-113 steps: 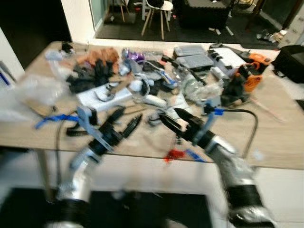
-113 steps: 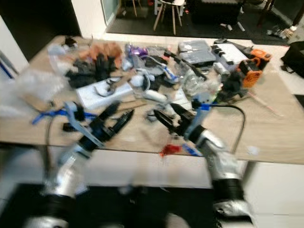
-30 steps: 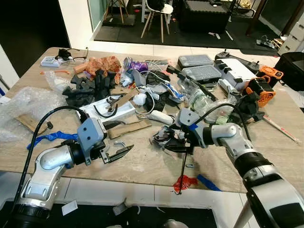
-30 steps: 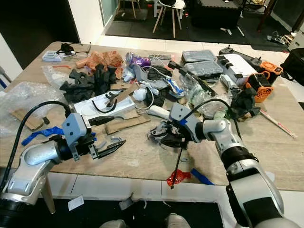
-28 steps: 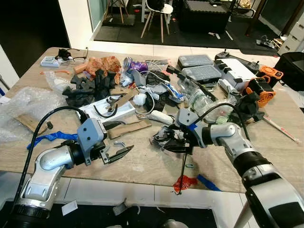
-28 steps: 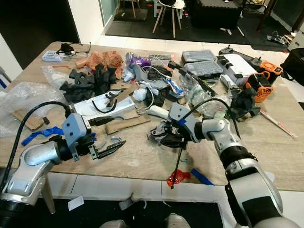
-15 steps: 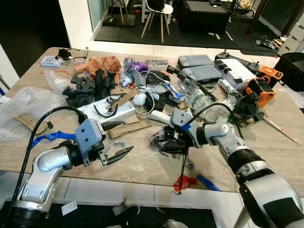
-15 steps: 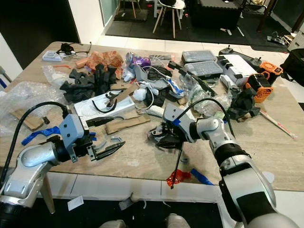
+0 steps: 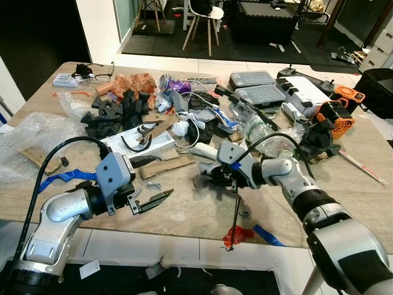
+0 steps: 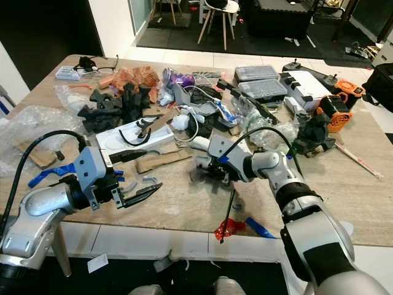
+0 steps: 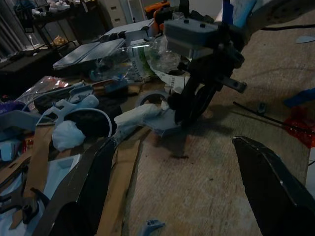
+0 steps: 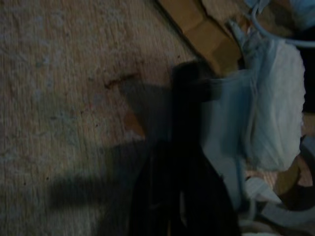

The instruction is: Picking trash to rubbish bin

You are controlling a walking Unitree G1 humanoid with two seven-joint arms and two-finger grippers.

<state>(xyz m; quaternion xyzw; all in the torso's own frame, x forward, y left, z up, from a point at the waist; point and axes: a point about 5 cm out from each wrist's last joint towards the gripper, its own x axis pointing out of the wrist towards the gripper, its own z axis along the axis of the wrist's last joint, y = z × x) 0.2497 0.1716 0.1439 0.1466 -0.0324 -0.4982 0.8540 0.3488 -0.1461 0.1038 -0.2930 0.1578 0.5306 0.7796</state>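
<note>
Trash litters a wooden table point(image 9: 184, 212). My right gripper point(image 9: 216, 180) points down at the table's middle. Its fingers are together, and their tips rest against a grey-white plastic scrap point(image 11: 157, 118) beside a cardboard strip point(image 9: 167, 166). Whether the scrap is pinched cannot be made out. A red wrapper point(image 9: 237, 235), a blue strip point(image 9: 265, 235) and a thin black stick point(image 9: 235, 215) lie near the front edge. My left gripper point(image 9: 164, 196) hovers low over the table's front left, open and holding nothing, its fingers point(image 11: 88, 187) spread wide.
Behind the right gripper lie a clear plastic bottle point(image 9: 264, 132), cables and black foam pieces point(image 9: 113, 114). A white box point(image 9: 138, 138) sits centre left and bubble wrap point(image 9: 31, 135) at the far left. An orange tool point(image 9: 341, 117) and grey cases point(image 9: 261, 92) stand at the back right.
My right gripper has barely moved. The left arm has barely moved.
</note>
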